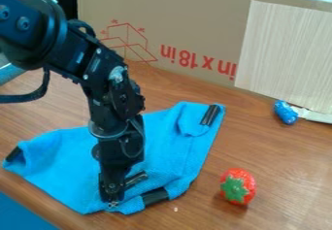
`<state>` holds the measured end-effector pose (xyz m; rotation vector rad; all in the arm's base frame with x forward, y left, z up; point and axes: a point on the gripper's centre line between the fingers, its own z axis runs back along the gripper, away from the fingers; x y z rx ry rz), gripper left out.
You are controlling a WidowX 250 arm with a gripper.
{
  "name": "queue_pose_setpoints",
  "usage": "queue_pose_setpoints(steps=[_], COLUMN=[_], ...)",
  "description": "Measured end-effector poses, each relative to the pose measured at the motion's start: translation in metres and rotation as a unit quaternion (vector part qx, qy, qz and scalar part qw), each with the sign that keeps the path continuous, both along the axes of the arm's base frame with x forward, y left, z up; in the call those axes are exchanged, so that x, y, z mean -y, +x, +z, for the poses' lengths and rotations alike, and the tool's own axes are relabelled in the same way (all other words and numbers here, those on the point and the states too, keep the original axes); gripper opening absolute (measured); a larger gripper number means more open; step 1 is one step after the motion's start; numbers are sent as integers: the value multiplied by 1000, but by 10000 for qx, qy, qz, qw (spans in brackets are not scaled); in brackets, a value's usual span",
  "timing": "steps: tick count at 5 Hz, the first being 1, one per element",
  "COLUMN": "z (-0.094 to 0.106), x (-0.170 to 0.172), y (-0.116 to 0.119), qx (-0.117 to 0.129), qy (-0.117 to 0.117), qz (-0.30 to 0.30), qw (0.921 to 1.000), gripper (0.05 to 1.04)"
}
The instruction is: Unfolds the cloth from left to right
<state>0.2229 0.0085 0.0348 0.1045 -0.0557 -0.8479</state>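
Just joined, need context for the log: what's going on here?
A black robot arm is at a blue cloth on a wood-look table; the job is unfolding it left to right. Its hand is down at the cloth's near edge; can't tell if it grips the fabric. The cloth is partly spread, still rumpled, and its far-right corner looks folded over. A red strawberry-shaped object sits to the right, clear of the cloth.
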Motion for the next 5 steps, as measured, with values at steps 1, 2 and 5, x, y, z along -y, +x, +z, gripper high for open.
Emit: queue_pose_setpoints(steps=[1, 2, 5], z=[0, 0, 62], x=[1, 0, -45], y=[-1, -4, 38], qx=[-35, -131, 475], qy=[-40, -143, -548], qz=[-99, -132, 358], qw=[9999, 9997, 9967], gripper=[198, 74, 51])
